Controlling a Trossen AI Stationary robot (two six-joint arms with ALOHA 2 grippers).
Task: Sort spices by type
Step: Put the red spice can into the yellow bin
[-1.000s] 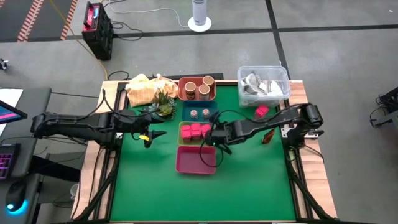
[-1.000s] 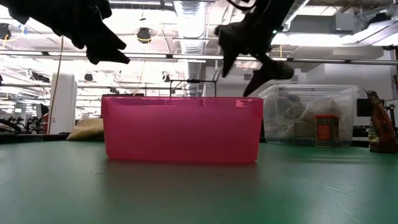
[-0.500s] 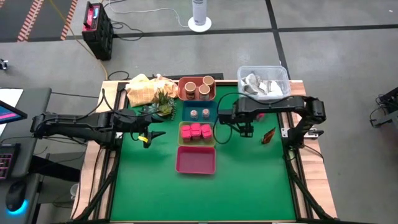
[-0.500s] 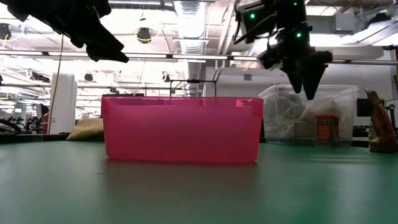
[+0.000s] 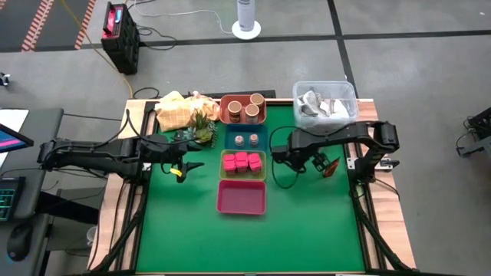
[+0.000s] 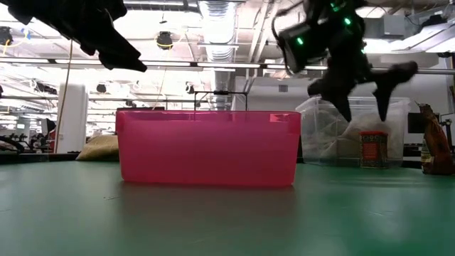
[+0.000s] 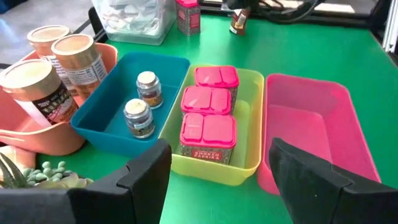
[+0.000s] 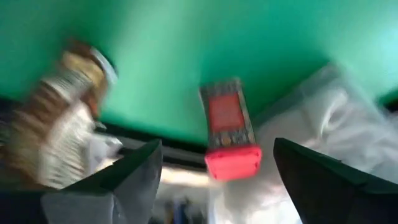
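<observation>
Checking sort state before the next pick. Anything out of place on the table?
Yes. One pink-red packet stands loose on the mat beside the clear tub, while its three mates sit in the green tray. The right gripper hovers open near it. The pink tray is empty.

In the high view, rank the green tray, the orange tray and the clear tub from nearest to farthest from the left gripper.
From the left gripper:
1. Green tray, just toward the table's middle.
2. Orange tray, at the back edge.
3. Clear tub, far back corner on the right arm's side.

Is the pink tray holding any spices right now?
No, the pink tray is bare inside in the left wrist view.
</observation>
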